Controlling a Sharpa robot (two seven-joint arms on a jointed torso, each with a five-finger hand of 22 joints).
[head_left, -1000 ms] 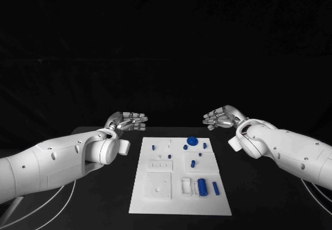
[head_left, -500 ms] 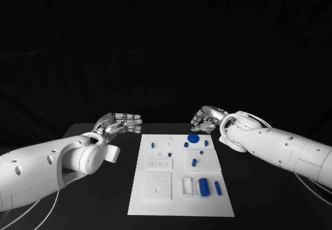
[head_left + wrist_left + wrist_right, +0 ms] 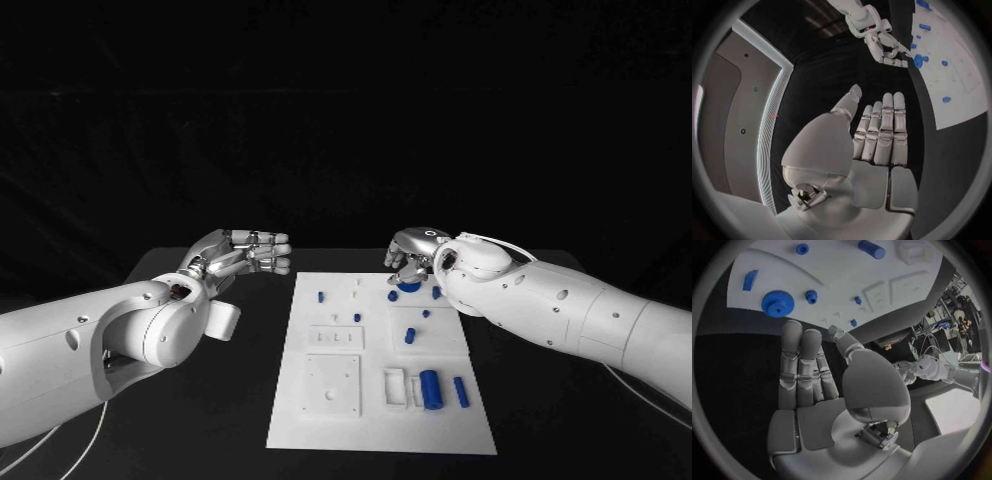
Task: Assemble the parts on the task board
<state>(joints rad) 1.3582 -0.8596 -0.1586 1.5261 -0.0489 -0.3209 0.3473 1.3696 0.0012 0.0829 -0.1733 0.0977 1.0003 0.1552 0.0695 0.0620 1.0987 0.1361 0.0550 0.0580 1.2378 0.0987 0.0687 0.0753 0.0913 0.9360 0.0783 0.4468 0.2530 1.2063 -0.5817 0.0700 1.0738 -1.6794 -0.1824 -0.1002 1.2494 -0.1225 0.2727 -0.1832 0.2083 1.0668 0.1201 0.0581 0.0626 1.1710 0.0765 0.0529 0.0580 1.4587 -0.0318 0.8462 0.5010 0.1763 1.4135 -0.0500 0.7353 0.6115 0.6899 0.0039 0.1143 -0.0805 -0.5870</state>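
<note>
On black table (image 3: 173, 420), white task board (image 3: 378, 420), blue parts (image 3: 430, 385)

The right hand (image 3: 411, 255) partly hides the large blue gear (image 3: 408, 286) on the task board (image 3: 378, 420).

Black table (image 3: 188, 420), dark and matte, carrying the white task board (image 3: 378, 400) at its middle, long side running away from the robot. Resting flat on the tabletop, with bare black surface on both flanks. Thin pale cable (image 3: 58, 440) lying near the left front corner.
</note>
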